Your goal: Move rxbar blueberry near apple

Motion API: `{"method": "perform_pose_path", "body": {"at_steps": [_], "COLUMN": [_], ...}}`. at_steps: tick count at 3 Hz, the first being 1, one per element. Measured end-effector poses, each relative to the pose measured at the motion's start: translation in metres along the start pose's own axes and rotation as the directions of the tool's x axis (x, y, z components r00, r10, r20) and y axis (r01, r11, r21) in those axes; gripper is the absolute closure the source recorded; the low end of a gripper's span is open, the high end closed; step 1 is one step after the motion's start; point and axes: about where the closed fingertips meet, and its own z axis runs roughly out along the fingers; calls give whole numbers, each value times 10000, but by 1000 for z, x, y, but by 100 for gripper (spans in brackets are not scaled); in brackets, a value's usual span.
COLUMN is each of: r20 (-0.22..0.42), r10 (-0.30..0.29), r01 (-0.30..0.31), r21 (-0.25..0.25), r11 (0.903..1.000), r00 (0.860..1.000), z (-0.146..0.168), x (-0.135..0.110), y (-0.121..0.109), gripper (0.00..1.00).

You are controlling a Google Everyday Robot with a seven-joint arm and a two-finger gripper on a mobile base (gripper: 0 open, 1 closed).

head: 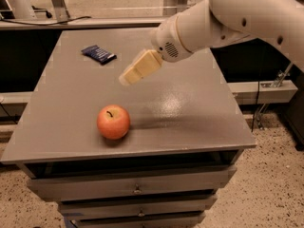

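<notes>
The rxbar blueberry point(98, 54), a flat dark navy bar, lies near the back left of the grey table point(190, 118). The red-orange apple point(113, 121) stands near the table's front left. My gripper point(126, 79) hangs above the table's middle, pointing down-left. It is between the bar and the apple, right of the bar, touching neither. The white arm comes in from the upper right.
The pale yellow sponge seen earlier at the back is hidden behind my arm. Drawers point(137, 190) sit under the table's front edge. A low shelf point(261, 90) and speckled floor point(270, 184) lie to the right.
</notes>
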Motion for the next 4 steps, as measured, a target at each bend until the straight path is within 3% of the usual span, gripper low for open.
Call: {"method": "perform_pose_path", "body": {"at_steps": [1,2,4], "r20": [0,441,2276], "r10": [-1,-13,-139], "r01": [1,6,34], "r21": [0,162,466], "r11": [10000,9999,9989], "r00": [10000,9990,9737], "z": [0,12,79], "x": [0,-4,-31], "y": [0,-4,-37], "gripper": [0,0,0]}}
